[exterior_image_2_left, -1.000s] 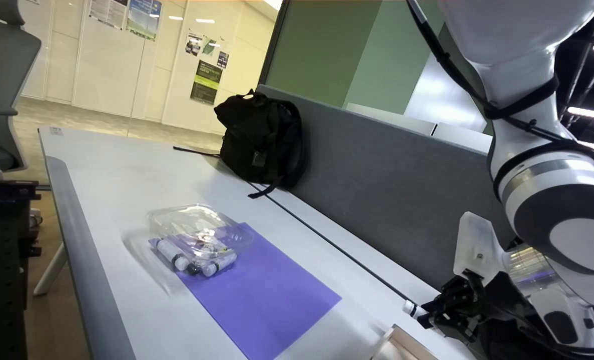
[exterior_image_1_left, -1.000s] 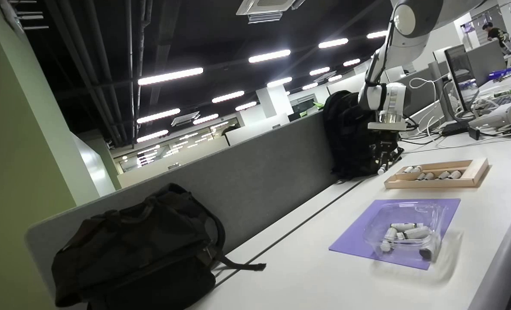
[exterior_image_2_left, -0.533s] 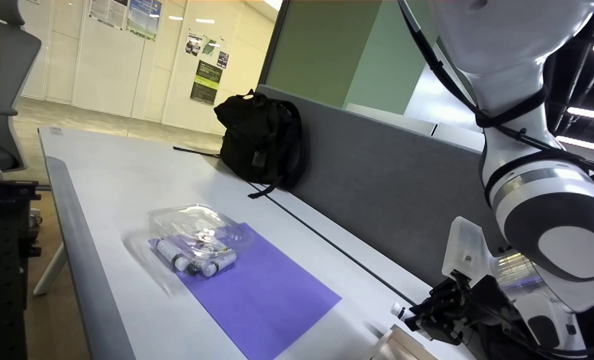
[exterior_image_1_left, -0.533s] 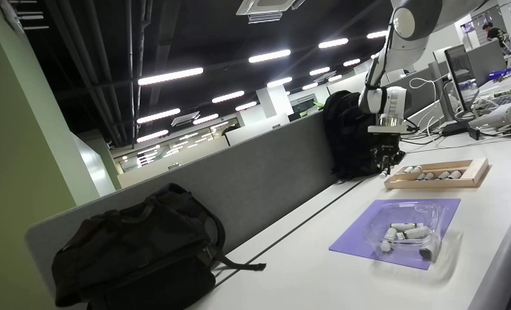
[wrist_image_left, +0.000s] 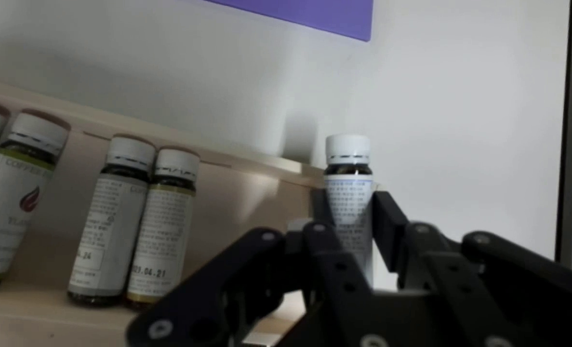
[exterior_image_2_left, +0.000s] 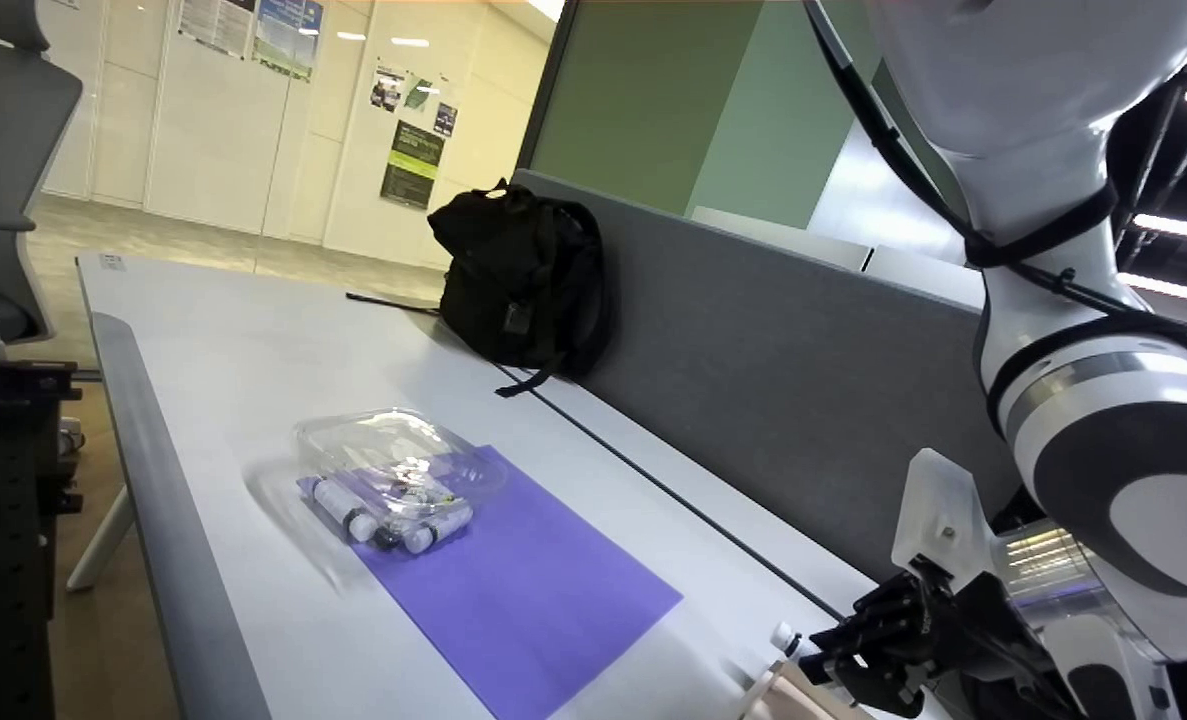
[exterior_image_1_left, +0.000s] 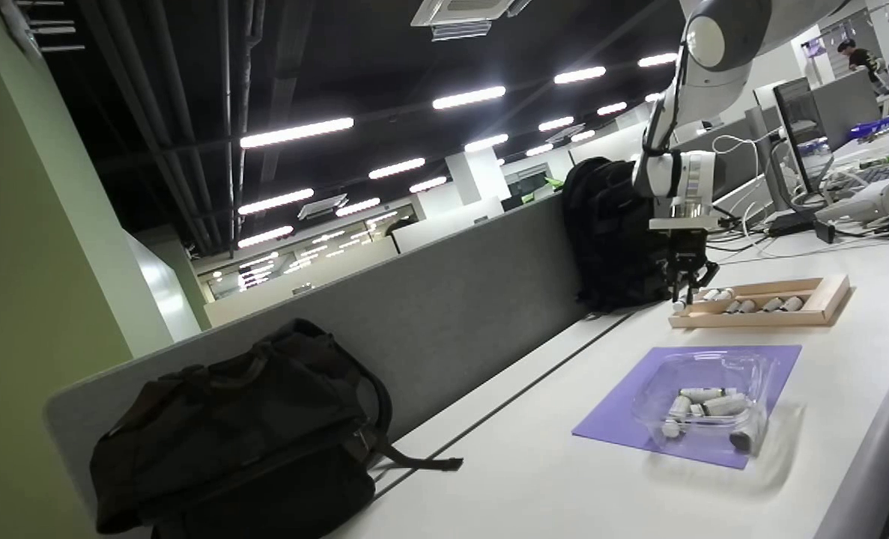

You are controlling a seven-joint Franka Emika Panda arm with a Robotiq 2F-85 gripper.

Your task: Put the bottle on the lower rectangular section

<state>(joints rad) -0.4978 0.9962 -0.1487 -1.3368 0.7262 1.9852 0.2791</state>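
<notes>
In the wrist view the gripper held a small white-capped bottle, its jaws narrowed onto the glass from left and right; the cap pointed to the far side, at the far right corner of the light-wood-framed tray; whether bottle and tray touched could not be told, nor which part of the tray counted as the lower one; farther left, inside it, rested labelled bottles, their print readable in that view alone.

In an exterior view most of the tray was in sight, the held bottle at its left end; in an exterior view a mere corner of the tray showed, the bottle just beside it.

Both exterior views showed a clear plastic container of bottles, partly on a purple mat and well apart from the gripper; the wrist view caught only the mat's corner.

A black backpack showed in both exterior views; a second backpack and a monitor in an exterior view; an office chair in an exterior view.
</notes>
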